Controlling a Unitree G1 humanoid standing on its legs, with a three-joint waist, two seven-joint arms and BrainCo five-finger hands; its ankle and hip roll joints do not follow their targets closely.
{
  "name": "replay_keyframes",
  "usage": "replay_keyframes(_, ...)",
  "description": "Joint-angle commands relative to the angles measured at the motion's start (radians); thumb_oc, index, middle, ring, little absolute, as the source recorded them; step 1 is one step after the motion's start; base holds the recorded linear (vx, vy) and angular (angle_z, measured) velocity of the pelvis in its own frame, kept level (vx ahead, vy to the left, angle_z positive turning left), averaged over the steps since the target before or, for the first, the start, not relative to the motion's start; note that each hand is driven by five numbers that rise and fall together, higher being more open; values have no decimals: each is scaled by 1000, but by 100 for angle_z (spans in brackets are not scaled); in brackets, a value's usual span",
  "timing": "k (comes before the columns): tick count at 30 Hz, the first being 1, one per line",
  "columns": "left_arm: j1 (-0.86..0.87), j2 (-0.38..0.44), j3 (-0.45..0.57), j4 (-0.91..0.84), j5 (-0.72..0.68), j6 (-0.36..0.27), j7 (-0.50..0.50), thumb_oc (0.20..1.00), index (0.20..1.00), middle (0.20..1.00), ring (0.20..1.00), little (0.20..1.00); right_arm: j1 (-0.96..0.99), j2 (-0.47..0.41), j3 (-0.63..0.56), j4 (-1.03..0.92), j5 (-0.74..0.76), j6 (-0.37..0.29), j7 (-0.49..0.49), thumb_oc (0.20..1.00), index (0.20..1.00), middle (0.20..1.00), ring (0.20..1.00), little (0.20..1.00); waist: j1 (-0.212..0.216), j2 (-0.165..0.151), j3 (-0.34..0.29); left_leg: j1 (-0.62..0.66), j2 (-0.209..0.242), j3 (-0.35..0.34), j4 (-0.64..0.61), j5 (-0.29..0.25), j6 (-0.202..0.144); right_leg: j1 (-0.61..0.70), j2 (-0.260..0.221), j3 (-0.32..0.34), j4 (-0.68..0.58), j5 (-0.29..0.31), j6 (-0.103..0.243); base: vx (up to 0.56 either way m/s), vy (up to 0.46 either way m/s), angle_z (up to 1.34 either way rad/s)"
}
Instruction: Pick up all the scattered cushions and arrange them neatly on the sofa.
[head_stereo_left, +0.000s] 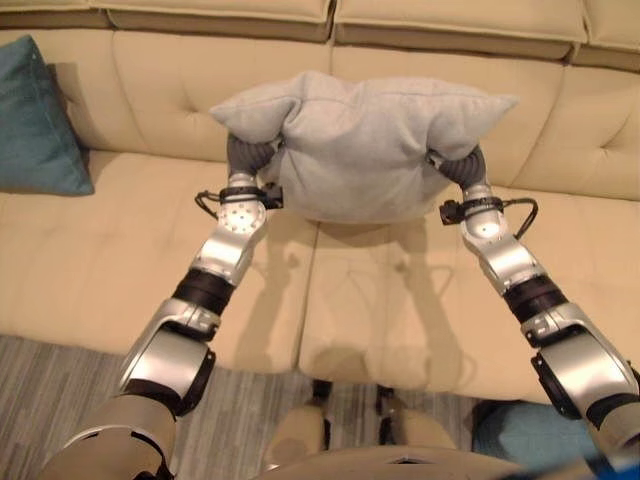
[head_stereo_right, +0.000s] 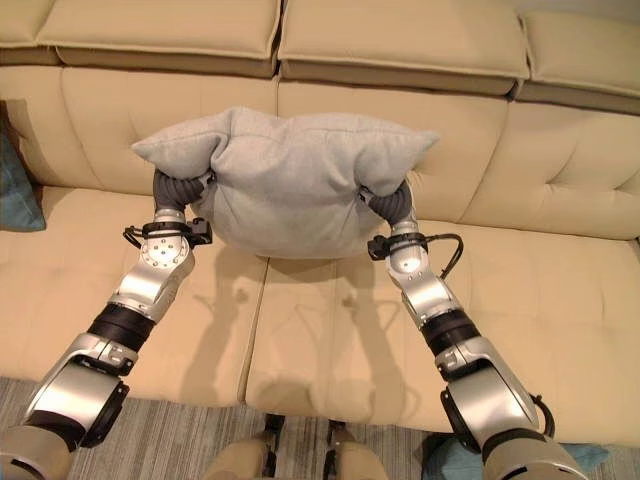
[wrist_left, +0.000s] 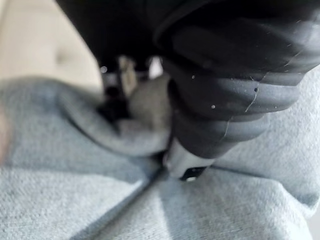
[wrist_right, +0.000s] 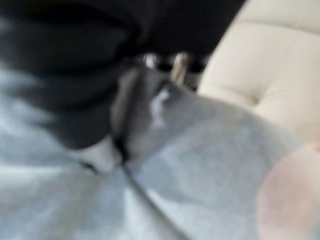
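A grey cushion (head_stereo_left: 360, 150) hangs in the air in front of the backrest of the beige sofa (head_stereo_left: 130, 270), above the seat. My left hand (head_stereo_left: 248, 155) grips its left end and my right hand (head_stereo_left: 462, 165) its right end, and the cushion's upper corners flop over both wrists. In the left wrist view, grey cloth (wrist_left: 140, 125) bunches between the left hand's (wrist_left: 225, 100) thumb and fingers. The right wrist view has the right hand (wrist_right: 65, 75) dug into the cushion (wrist_right: 210, 165) the same way. A teal cushion (head_stereo_left: 35, 120) leans at the sofa's left end.
The sofa's seat (head_stereo_right: 330, 330) lies bare under the held cushion and off to the right. A grey striped rug (head_stereo_left: 60, 390) lies in front of the sofa. Something teal (head_stereo_right: 460, 465) lies on the floor by the sofa's front, at the lower right.
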Motion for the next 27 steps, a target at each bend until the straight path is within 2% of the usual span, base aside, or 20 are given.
replay_keyframes(1, -222, 28, -68, 12, 25, -121, 2, 200, 200, 200, 200, 200, -200, 17, 23, -56, 27, -94, -29, 200, 200, 200, 200, 200, 0, -34, -11, -67, -14, 9, 56, -53, -30, -13, -36, 36, 85, -58, 101, 0, 58, 4)
replay_keyframes(6, -344, 77, -99, 118, 20, -115, 7, 200, 200, 200, 200, 200, -292, 24, 40, 36, 55, -92, -54, 200, 200, 200, 200, 200, -2, -37, 34, -167, -18, 9, 91, -51, -34, -102, -49, 50, 97, -44, 109, -8, 66, 7)
replay_keyframes(16, -473, 117, -163, 237, 55, -97, -12, 200, 200, 200, 200, 200, -361, 43, 64, 128, 75, -106, -61, 200, 200, 200, 200, 200, -16, -29, 56, -311, -21, 21, 145, -63, -36, -227, -54, 86, 94, -14, 121, -17, 17, 1)
replay_keyframes(17, -499, 116, -173, 271, 61, -93, -12, 451, 451, 451, 451, 451, -382, 39, 70, 154, 71, -105, -65, 200, 200, 200, 200, 200, -21, -28, 53, -337, -24, 22, 145, -59, -37, -248, -55, 92, 87, -3, 125, -9, 11, -19)
replay_keyframes(18, -516, 112, -181, 293, 60, -89, -12, 1000, 1000, 1000, 1000, 1000, -396, 37, 77, 172, 65, -102, -71, 583, 583, 583, 583, 583, -25, -27, 50, -349, -24, 23, 141, -56, -37, -263, -54, 94, 83, 1, 127, 0, 0, 0)
replay_keyframes(19, -538, 109, -185, 317, 58, -86, -12, 1000, 1000, 1000, 1000, 1000, -419, 30, 80, 191, 58, -99, -77, 1000, 1000, 1000, 1000, 1000, -28, -27, 49, -364, -23, 24, 137, -50, -38, -276, -55, 97, 79, 6, 129, -5, 2, 4)
replay_keyframes(23, -604, 117, -204, 386, 51, -75, -14, 1000, 1000, 1000, 1000, 1000, -485, 1, 88, 253, 54, -86, -98, 1000, 1000, 1000, 1000, 1000, -33, -23, 42, -388, -24, 22, 109, -29, -42, -314, -51, 101, 68, 18, 134, 8, -2, -4)
replay_keyframes(27, -657, 163, -213, 439, 40, -65, -14, 1000, 1000, 1000, 1000, 1000, -546, -77, 94, 322, 62, -67, -127, 1000, 1000, 1000, 1000, 1000, -31, -14, 37, -381, -23, 17, 39, 8, -50, -333, -49, 99, 45, 30, 140, 8, -4, 0)
